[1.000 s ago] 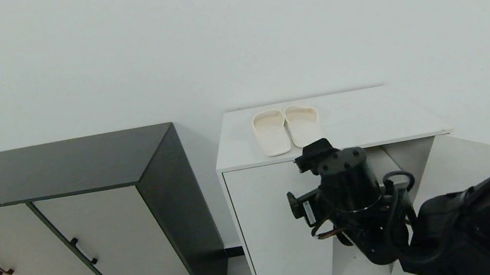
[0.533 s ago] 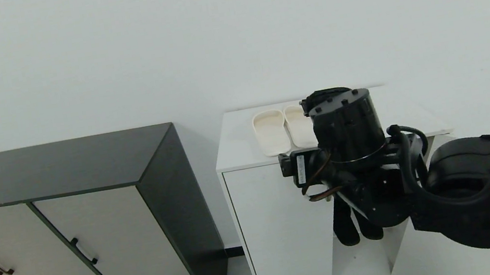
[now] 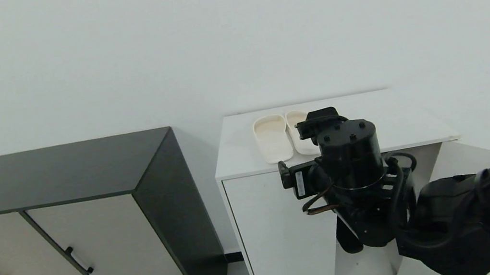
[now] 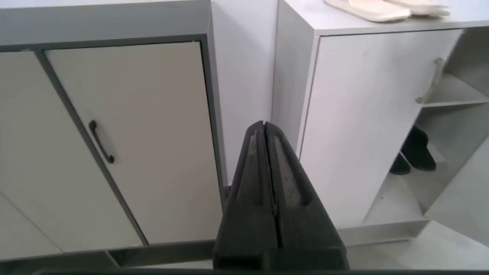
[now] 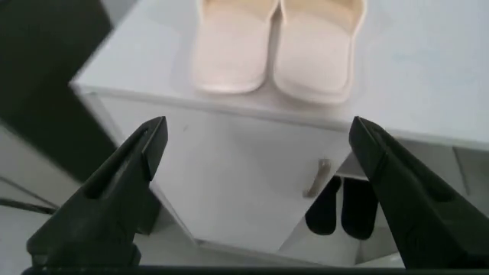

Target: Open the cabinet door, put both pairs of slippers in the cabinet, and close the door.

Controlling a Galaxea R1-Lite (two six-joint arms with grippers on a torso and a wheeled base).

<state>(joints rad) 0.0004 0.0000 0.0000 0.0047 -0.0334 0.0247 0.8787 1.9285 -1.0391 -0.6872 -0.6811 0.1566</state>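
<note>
Hovering at the front edge of the cabinet near the cream slippers, the right gripper is spread wide, empty; the left gripper is pressed closed.

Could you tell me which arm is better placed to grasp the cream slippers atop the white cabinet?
Probably right: the right gripper is open, close before the cream slippers; the left gripper is shut, low and farther from the white cabinet.

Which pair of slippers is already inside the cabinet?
The black pair, standing in the open lower compartment of the white cabinet. The cream pair lies outside, on top of that cabinet.
</note>
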